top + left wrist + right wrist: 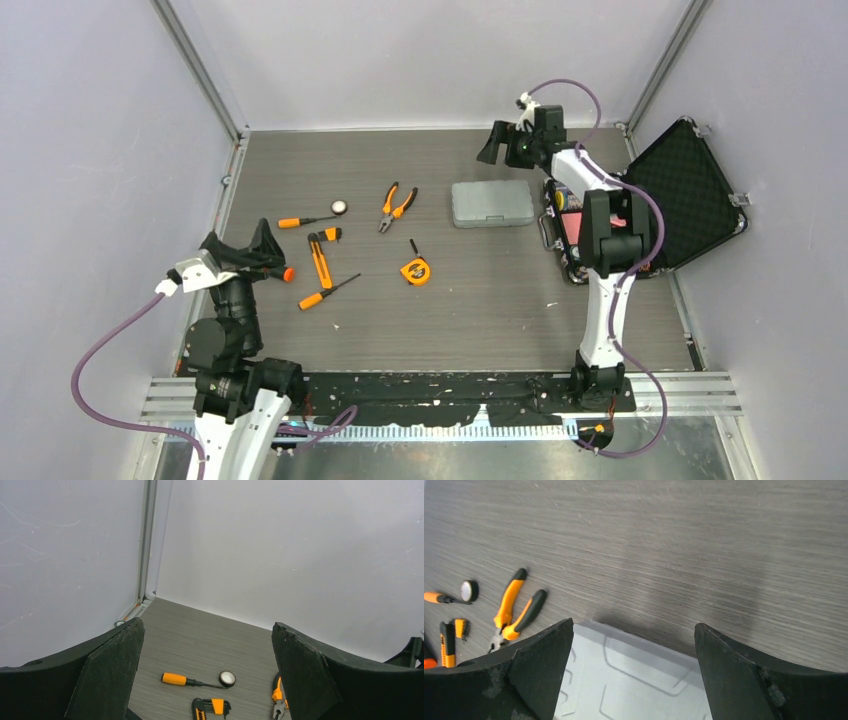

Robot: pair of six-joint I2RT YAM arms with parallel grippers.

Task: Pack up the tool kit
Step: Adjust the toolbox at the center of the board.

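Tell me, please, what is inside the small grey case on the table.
Nothing inside can be seen: the grey case lies shut, showing only its moulded lid. The pliers and tape measure lie outside it on the table.

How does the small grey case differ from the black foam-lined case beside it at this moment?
The grey case is shut and lies flat, while the black case stands open with its foam-lined lid raised. The grey case is clearly smaller than the black case. The grey case has a plain moulded top, and the black case has metal fittings at its edges. Both are rectangular and sit side by side on the right half of the table.
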